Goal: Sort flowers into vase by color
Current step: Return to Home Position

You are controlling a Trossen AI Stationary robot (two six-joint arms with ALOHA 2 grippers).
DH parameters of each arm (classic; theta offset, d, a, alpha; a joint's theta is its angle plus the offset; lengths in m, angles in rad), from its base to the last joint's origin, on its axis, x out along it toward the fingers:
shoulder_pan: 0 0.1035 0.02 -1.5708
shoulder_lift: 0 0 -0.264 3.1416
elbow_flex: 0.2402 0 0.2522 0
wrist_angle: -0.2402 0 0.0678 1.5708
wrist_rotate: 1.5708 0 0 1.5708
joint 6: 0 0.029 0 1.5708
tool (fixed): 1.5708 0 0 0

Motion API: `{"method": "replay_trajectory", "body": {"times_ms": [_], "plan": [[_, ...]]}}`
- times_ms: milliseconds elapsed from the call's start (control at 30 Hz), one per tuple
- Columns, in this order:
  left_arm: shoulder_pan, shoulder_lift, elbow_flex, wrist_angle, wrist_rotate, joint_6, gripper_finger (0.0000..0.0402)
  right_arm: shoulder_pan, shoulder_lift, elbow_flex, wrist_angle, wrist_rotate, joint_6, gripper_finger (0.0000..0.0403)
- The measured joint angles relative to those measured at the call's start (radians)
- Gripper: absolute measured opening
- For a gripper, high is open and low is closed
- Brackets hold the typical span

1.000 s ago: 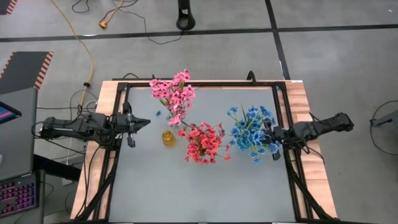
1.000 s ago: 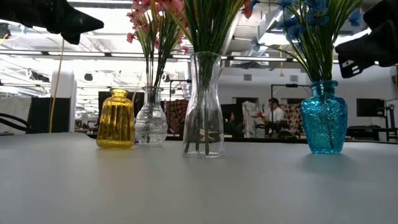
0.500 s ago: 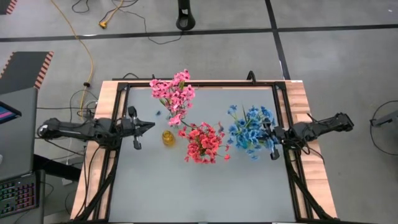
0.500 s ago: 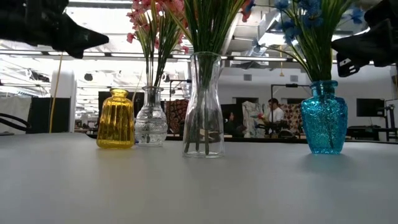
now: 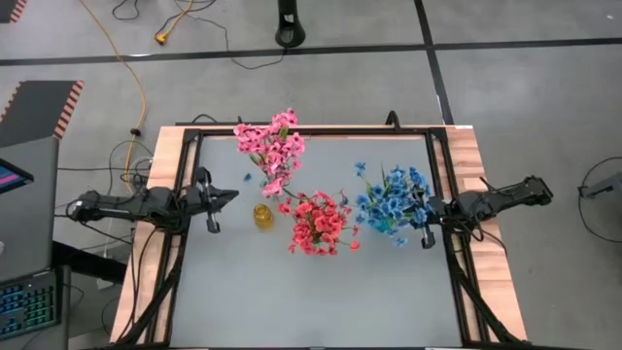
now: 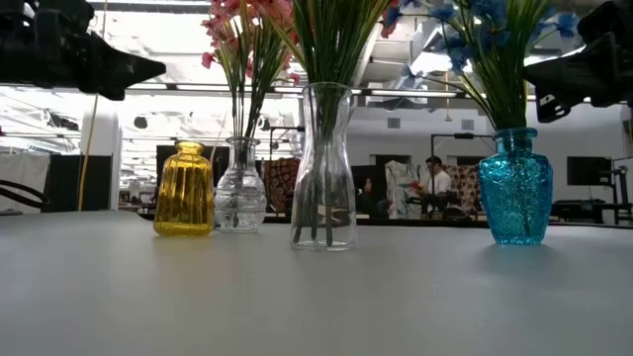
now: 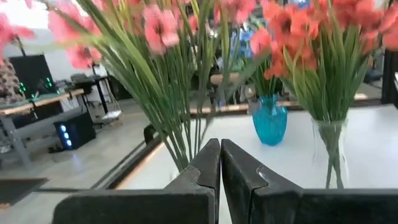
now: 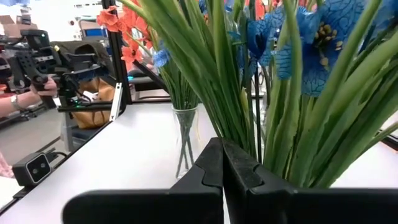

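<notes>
pink flowers [image 5: 272, 151], coral-red flowers [image 5: 319, 222], blue flowers [image 5: 393, 202]

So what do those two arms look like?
The left arm and right arm are slim, black and jointed, with dark cables trailing near the bases. The left gripper and right gripper each end in two matte black fingers tapering to a wedge. No markings show.

Flowers [image 6: 226, 25] partly beyond low view's top
</notes>
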Motion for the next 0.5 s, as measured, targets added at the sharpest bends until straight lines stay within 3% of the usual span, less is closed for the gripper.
{"method": "replay_trajectory", "body": {"times_ms": [200, 300, 500], "plan": [[0.000, 0.000, -0.050, 0.022, 0.007, -0.026, 0.0002, 0.000, 0.000, 0.000, -0.002, 0.000, 0.004, 0.0023], [0.001, 0.000, -0.052, 0.044, 0.077, -0.002, 0.0002, 0.000, 0.000, 0.000, -0.003, 0.000, 0.021, 0.0023], [0.001, -0.001, -0.052, 0.025, 0.112, 0.022, 0.0002, 0.000, 0.000, 0.000, -0.004, -0.001, 0.026, 0.0025]]}}
